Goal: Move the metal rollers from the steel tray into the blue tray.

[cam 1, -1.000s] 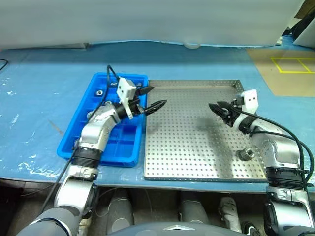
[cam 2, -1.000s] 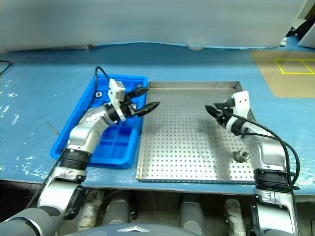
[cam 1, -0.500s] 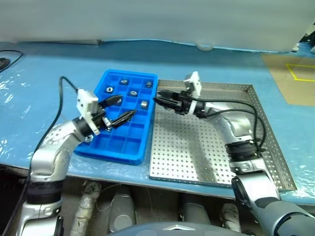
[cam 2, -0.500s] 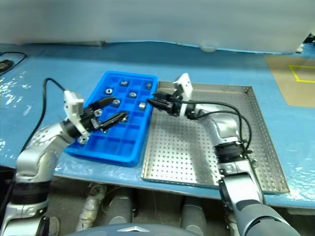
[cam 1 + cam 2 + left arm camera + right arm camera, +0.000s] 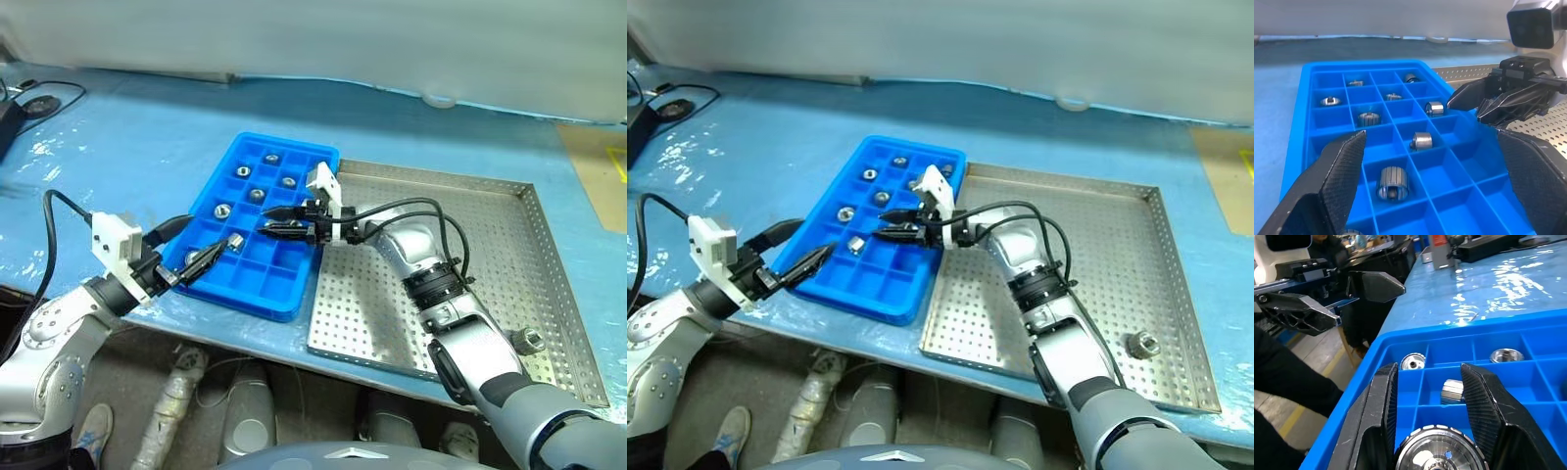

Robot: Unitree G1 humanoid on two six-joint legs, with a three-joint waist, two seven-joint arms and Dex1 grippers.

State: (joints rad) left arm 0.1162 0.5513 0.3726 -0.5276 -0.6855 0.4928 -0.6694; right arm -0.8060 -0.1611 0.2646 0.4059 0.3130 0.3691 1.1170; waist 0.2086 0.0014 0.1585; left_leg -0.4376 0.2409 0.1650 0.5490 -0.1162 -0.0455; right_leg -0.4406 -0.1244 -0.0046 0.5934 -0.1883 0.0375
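The blue tray (image 5: 253,279) holds several metal rollers (image 5: 1421,141) in separate compartments. To its right lies the steel tray (image 5: 460,294), where one roller (image 5: 1141,344) rests near the front right corner. My right gripper (image 5: 265,224) reaches level over the blue tray's middle from the right. It is shut on a metal roller (image 5: 1440,456), which sits between its fingers (image 5: 1484,411). My left gripper (image 5: 216,230) is open at the blue tray's near left side. It points toward the right gripper and holds nothing.
Both trays sit on a table covered in blue sheet (image 5: 147,147). A black cable and a dark device (image 5: 34,98) lie at the far left. Brown board (image 5: 598,162) lies at the far right, past the steel tray.
The camera has swung left. My right gripper came left off the steel tray to above the blue tray, staying shut. My left gripper drew back to the blue tray's near left, still open.
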